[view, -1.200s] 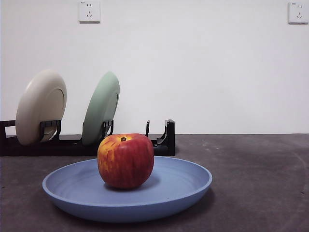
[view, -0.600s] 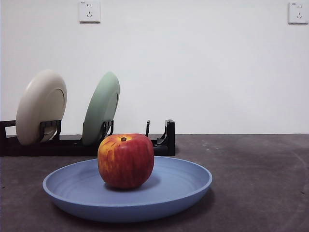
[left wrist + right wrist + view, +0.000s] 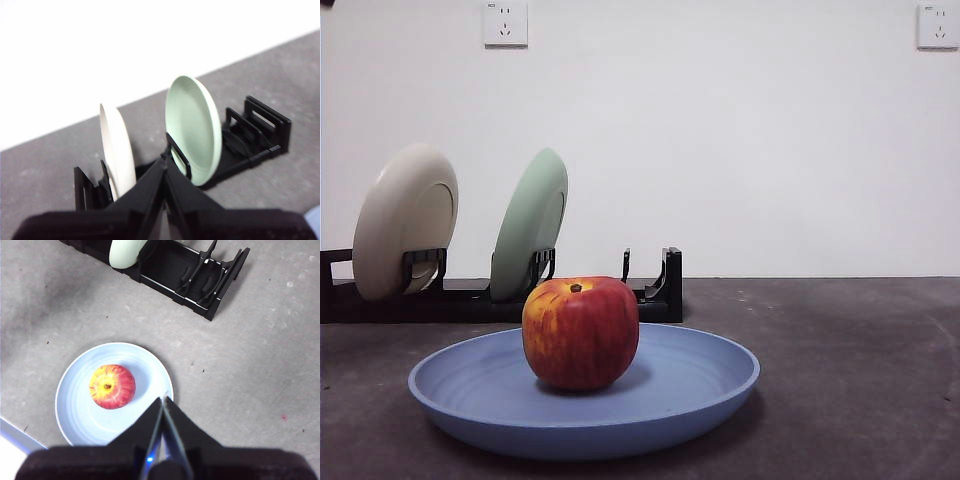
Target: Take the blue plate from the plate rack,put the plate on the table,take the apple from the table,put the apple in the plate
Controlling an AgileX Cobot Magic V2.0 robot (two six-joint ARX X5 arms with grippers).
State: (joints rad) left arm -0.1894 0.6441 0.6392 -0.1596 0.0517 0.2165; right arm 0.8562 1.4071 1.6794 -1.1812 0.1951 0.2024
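Nearest the front camera, one wide, shallow, light periwinkle blue plate [image 3: 584, 400] lies flat on the dark grey, speckled table [image 3: 860, 370]. One round red apple with yellow-orange streaks and a small dark stem [image 3: 581, 331] sits inside the plate, a little off its middle, stem up. Nothing else is in the plate.

Behind the plate stands one long, low black plate rack with upright prongs [image 3: 660, 290]. It holds two plates on edge, leaning in their slots: a pale green round plate [image 3: 528, 225] nearer the middle of the rack, and a cream-white round plate [image 3: 405, 220] towards its far end. The slots at the end nearest the apple are empty. On the white wall beyond are two white sockets [image 3: 506, 23], one near each upper corner.

The right gripper [image 3: 162, 405] hangs high above the table, over the plate's edge and apart from the apple, its two black jaws pressed together on nothing. The left gripper [image 3: 164, 167] hovers before the rack, jaws likewise together and empty, facing the two standing plates.
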